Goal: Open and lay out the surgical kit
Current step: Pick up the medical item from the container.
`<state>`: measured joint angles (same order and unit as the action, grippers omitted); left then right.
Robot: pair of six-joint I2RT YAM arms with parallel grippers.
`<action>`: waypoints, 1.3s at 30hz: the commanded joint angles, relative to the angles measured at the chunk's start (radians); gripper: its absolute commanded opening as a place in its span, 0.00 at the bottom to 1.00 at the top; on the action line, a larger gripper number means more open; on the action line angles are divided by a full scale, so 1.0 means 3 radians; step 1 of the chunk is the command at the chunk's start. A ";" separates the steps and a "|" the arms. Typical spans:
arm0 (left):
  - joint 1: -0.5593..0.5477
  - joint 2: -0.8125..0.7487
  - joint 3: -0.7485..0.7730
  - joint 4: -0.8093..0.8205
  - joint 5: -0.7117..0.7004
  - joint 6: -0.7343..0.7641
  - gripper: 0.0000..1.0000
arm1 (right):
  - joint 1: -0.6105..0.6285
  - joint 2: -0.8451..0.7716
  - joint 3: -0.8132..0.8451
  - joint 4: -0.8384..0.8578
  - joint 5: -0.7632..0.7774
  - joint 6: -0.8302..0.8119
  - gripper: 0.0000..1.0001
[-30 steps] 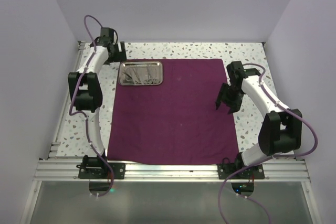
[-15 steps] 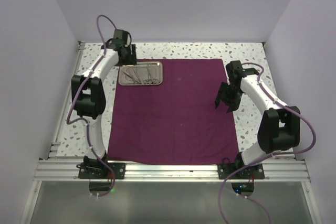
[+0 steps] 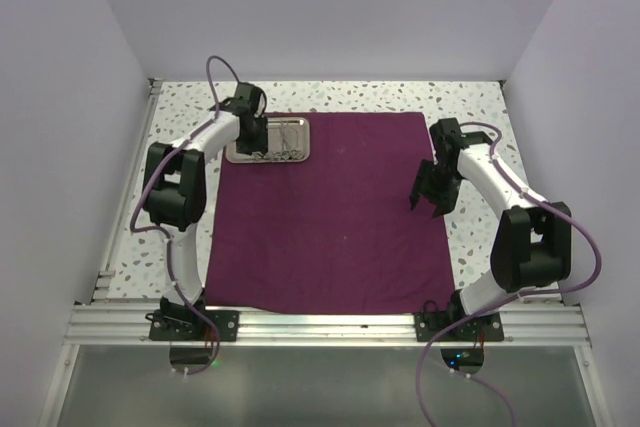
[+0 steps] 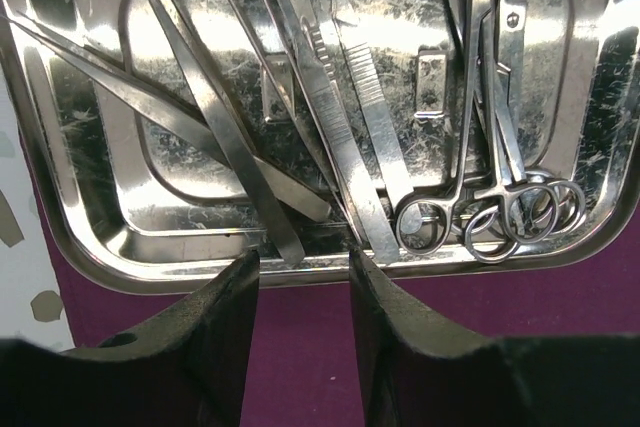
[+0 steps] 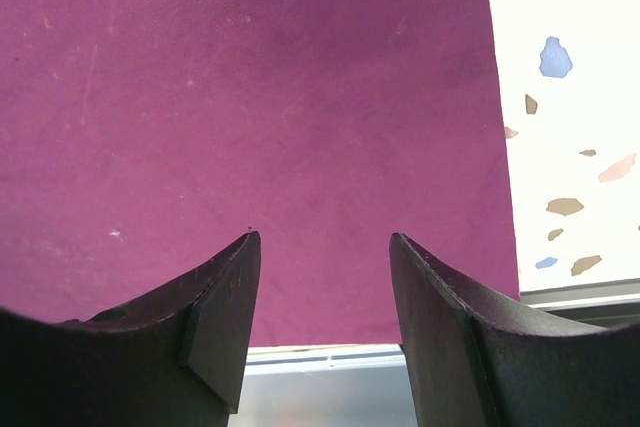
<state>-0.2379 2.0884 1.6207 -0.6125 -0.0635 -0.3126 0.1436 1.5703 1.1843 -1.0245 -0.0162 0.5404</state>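
The dark magenta cloth wrap (image 3: 330, 212) lies spread flat on the table. The small steel tray (image 3: 295, 129) sits on its far left corner. In the left wrist view the tray (image 4: 70, 197) holds several tweezers (image 4: 215, 137) and scissors (image 4: 500, 147) with ring handles at the lower right. My left gripper (image 3: 256, 132) is open, above the tray's left part; in the left wrist view it (image 4: 303, 267) hovers at the tray's rim, empty. My right gripper (image 3: 430, 203) is open and empty above the cloth's right edge (image 5: 300, 97).
The speckled white tabletop (image 3: 480, 107) shows around the cloth, and beside it in the right wrist view (image 5: 570, 97). An aluminium rail (image 3: 330, 325) runs along the near edge. White walls (image 3: 60, 147) close in the left, back and right sides.
My left arm has swung right from the table's far left corner until its gripper is over the tray. My right gripper has barely moved.
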 commanded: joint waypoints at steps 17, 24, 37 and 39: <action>0.0000 0.0218 0.0018 0.0247 -0.0361 0.0045 0.42 | -0.0003 0.0099 0.0117 -0.0011 0.0044 -0.0053 0.57; 0.0000 0.0473 0.0094 0.0272 -0.0295 0.0040 0.41 | -0.0008 0.0155 0.0138 0.0004 0.0034 -0.0047 0.57; 0.0005 0.0632 0.0452 -0.0095 -0.0432 0.0162 0.00 | -0.0008 0.0237 0.0199 0.0040 -0.0002 -0.0047 0.57; 0.0000 0.0586 0.0589 -0.0324 -0.0687 0.0198 0.00 | -0.0013 0.0237 0.0164 0.0071 -0.0028 -0.0037 0.57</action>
<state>-0.2401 2.2364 1.7531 -0.5774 -0.1669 -0.2913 0.1436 1.6371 1.2137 -1.0225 -0.0170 0.5377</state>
